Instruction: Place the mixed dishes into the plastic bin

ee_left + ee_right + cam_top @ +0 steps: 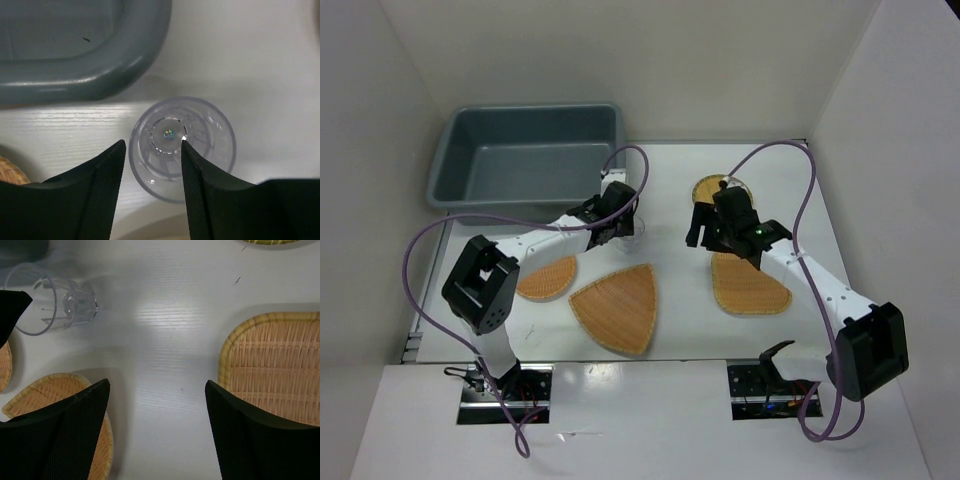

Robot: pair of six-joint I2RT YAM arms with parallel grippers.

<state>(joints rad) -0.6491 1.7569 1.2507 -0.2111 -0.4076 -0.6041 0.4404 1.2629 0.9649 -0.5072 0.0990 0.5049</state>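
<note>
White table (pixel 670 190), pale walls (pixel 380 120), plastic bin (pixel 535 108) far left, woven plates (pixel 620 305), left hand (pixel 152 145) and right hand (pixel 156 385) released

bin (pixel 525 150) far left | glass (pixel 210 145) before its corner | triangle plate (pixel 618 305) centre | square plate (pixel 748 285) right

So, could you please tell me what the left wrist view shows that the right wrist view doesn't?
Only left wrist: the plastic bin's inner wall seen plainly, past the open left gripper. Only right wrist: the rounded-square plate and rounded-triangle plate, either side of the open right gripper. Both: the bin's corner and the clear glass on the white table.
</note>
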